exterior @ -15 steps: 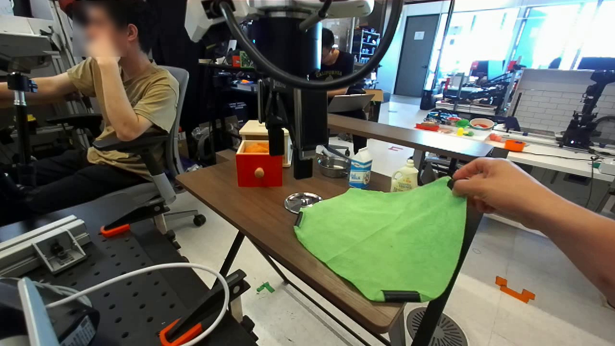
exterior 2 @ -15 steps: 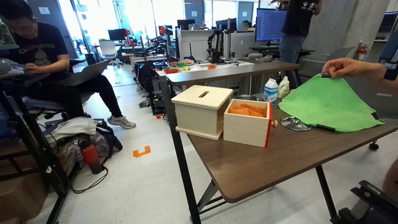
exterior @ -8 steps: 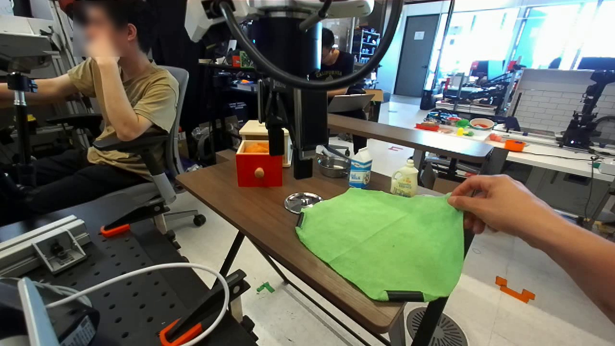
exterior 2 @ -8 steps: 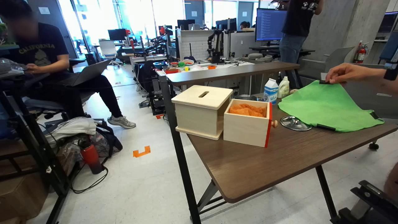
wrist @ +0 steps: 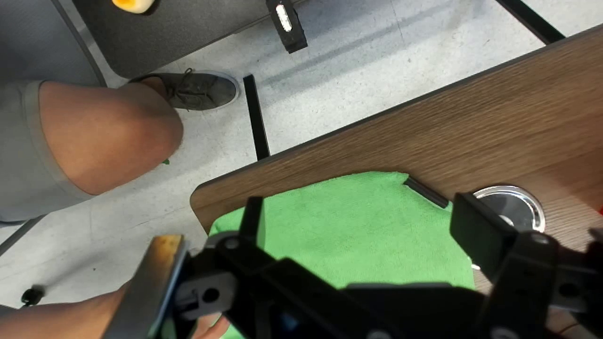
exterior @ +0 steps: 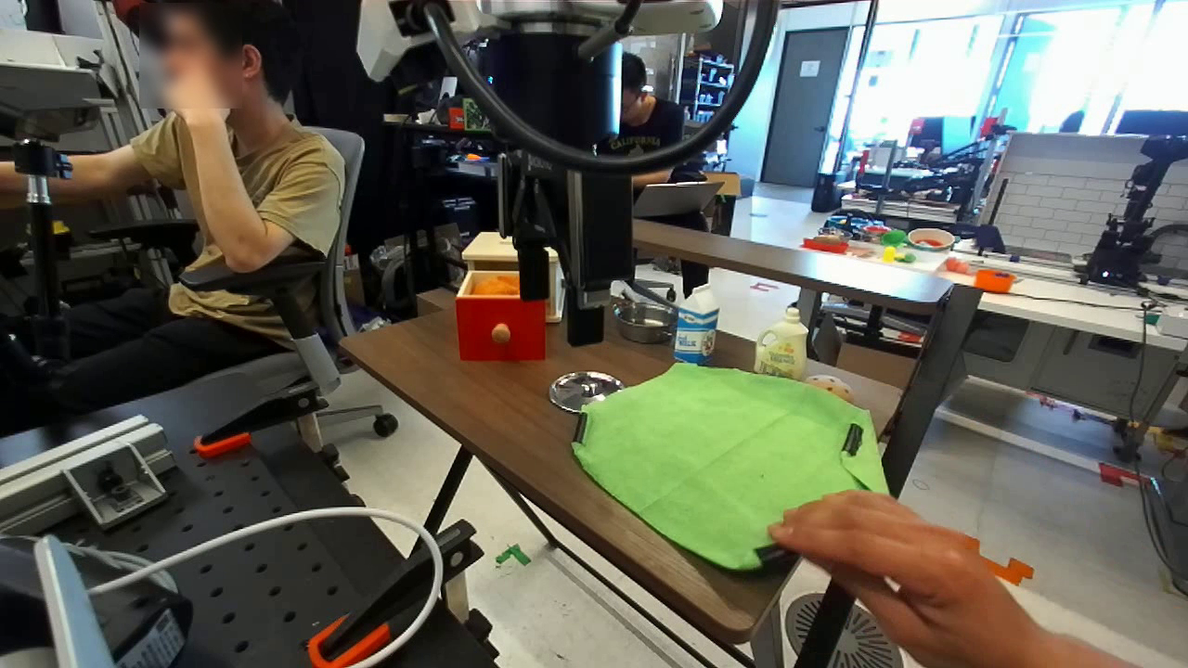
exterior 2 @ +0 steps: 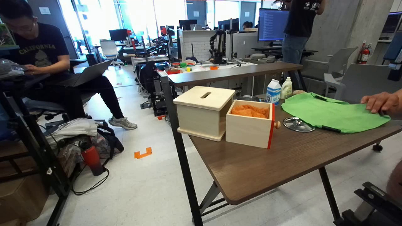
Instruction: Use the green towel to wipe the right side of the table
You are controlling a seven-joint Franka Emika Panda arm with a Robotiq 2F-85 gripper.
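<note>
Slotted wooden box (exterior 2: 199, 121) placed beside red-fronted drawer (exterior 2: 248, 133), orange cloth (exterior 2: 249, 111) held inside, metal lid (exterior 2: 298, 125) laid flat, milk carton (exterior 2: 273, 91) stood upright beside pale bottle (exterior 2: 286, 88), metal pot (exterior: 647, 325) placed near carton, red tumbler (exterior 2: 91, 159) and orange tape (exterior 2: 143, 153) seen on floor (exterior 2: 125, 182), fire extinguisher (exterior 2: 365, 54) glimpsed beyond

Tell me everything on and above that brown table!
towel: one, green, on table
strips: three visible, black, on towel edges
lid: one, silver, beside towel
box: one, pale, beside drawer
drawer: one, pale, red-fronted, beside box
cloth: apparently one, orange, in drawer
pot: one, silver, beside carton
carton: one, blue-white, beside bottle
bottle: one, cream, beside carton
round object: one, pale, near bottle
shelf: one, brown, raised alongside
person's hand: one, tan, at towel's edge
gripper: one, black, open above table
robot arm: one, black and white, overhead
</note>
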